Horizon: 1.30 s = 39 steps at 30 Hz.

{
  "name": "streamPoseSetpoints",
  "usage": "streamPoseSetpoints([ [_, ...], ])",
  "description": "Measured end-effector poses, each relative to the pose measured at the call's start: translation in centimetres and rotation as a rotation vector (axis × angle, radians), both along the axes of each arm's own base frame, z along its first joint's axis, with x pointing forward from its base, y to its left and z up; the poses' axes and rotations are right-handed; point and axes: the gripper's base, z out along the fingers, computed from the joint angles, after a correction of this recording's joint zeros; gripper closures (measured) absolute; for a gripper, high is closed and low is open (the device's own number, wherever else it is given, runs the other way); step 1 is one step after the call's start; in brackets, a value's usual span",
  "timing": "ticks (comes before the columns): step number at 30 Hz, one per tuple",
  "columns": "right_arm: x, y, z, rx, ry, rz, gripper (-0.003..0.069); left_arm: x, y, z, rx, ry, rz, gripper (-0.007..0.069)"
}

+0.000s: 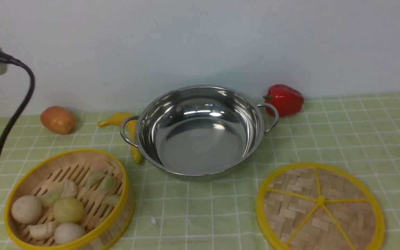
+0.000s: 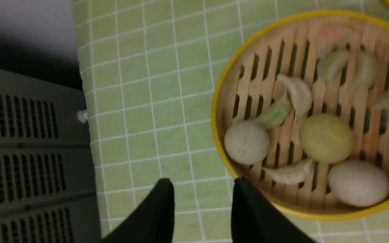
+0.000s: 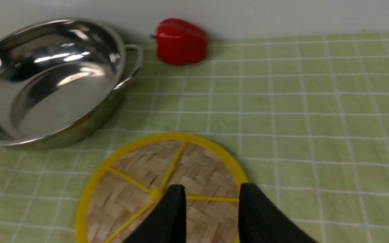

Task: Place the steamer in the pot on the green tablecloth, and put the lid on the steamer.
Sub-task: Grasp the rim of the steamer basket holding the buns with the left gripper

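The steamer (image 1: 68, 199), a bamboo basket with yellow rims holding buns and dumplings, sits at the front left of the green tablecloth (image 1: 342, 139). The empty steel pot (image 1: 200, 130) stands at the back middle. The woven lid (image 1: 319, 208) lies flat at the front right. My left gripper (image 2: 203, 184) is open and empty above the cloth, well clear of the steamer's (image 2: 316, 114) rim. My right gripper (image 3: 211, 190) is open and empty above the lid (image 3: 162, 189), with the pot (image 3: 46, 81) beyond it. Only part of the left gripper shows in the front view.
A red bell pepper (image 1: 285, 99) lies right of the pot by the wall. A brown potato (image 1: 57, 119) and a yellow banana (image 1: 123, 125) lie left of the pot. A black cable (image 1: 9, 128) hangs at the far left. A grey vented box (image 2: 29, 152) borders the cloth's left edge.
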Motion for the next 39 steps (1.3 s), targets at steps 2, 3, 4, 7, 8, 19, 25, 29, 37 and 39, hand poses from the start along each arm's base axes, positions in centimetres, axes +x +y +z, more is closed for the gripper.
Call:
streamPoseSetpoints([
  [2, 0.0, 0.6, 0.1, 0.014, -0.016, 0.076, 0.0419, 2.5, 0.2, -0.8, 0.024, 0.061, -0.052, 0.0392],
  [3, 0.0, 0.8, 0.2, 0.018, -0.021, 0.090, 0.0419, 3.4, 0.3, -1.2, 0.030, 0.076, -0.064, 0.0392],
  [4, 0.0, 0.8, 0.2, 0.020, -0.024, 0.099, 0.0419, 3.6, 0.3, -1.3, 0.032, 0.080, -0.070, 0.0392],
  [7, -0.2, 1.2, 0.3, 0.026, -0.025, 0.149, 0.0419, 6.7, 0.6, -3.4, 0.057, 0.123, -0.126, 0.0392],
  [8, -0.3, 1.4, 0.2, 0.023, -0.014, 0.168, 0.0419, 8.5, 0.8, -5.2, 0.075, 0.153, -0.177, 0.0392],
  [19, -0.4, 1.4, 0.1, 0.020, 0.001, 0.183, 0.0419, 12.8, 1.1, -13.7, 0.100, 0.364, -0.368, 0.0384],
  [25, -0.4, 1.5, 0.1, 0.010, -0.003, 0.191, 0.0419, 13.4, 1.2, -15.6, 0.104, 0.416, -0.399, 0.0384],
  [29, -0.4, 1.5, 0.1, 0.005, -0.005, 0.196, 0.0419, 13.7, 1.5, -16.4, 0.111, 0.425, -0.401, 0.0384],
  [37, -0.4, 1.5, 0.1, 0.003, -0.006, 0.197, 0.0419, 14.2, 3.7, -17.5, 0.086, 0.385, -0.351, 0.0382],
  [39, -0.4, 1.5, 0.1, 0.003, -0.006, 0.197, 0.0419, 14.2, 4.1, -18.0, 0.033, 0.378, -0.327, 0.0382],
])
